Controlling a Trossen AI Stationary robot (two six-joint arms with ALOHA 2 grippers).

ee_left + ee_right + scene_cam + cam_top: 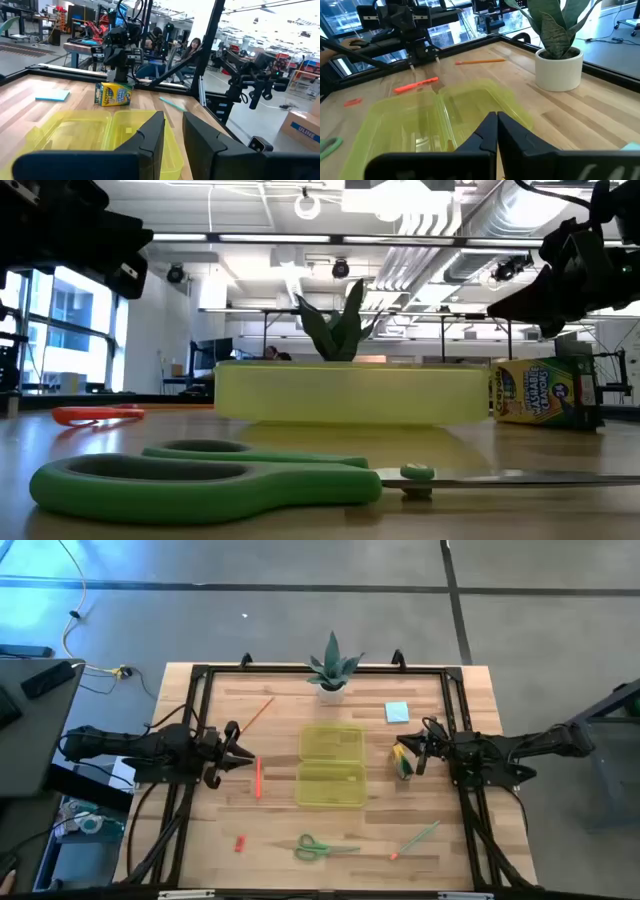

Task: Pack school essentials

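The open hinged case [332, 766] is translucent yellow-green. The scissors [322, 847] have green handles. A light-blue notepad [397, 712] lies on the pale striped wood table [280, 830]. The crayon box [113, 94] is yellow and green with a dark label. One marker [258, 777] is red-orange, a thin pencil [258, 715] orange, a pen [415, 839] green, the small eraser [240, 842] red. The plant [333, 665] has grey-green leaves in a white pot [559, 67].
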